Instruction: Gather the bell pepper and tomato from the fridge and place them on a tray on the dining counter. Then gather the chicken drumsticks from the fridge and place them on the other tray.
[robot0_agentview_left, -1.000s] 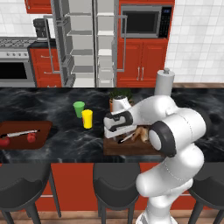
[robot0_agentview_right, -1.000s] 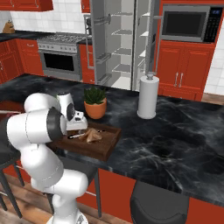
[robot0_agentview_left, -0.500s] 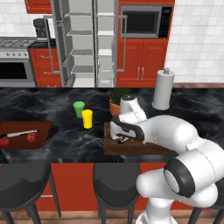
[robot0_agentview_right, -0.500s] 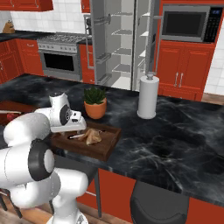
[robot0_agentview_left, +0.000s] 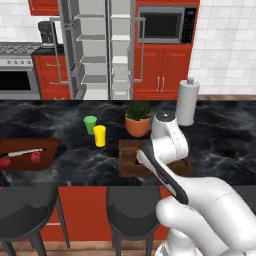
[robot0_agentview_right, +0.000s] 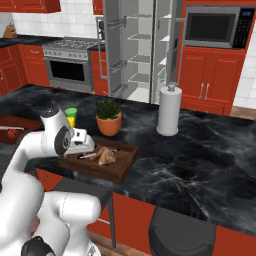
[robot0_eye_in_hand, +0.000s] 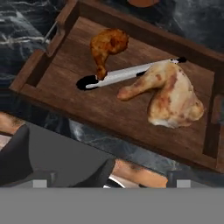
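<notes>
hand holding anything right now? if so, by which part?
Nothing is held. The hand is open beside the dark tray, and both chicken drumsticks lie loose inside it.

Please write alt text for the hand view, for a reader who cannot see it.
A dark wooden tray on a black marble counter holds two chicken drumsticks, one pale and one darker brown, with a silver utensil between them.
</notes>
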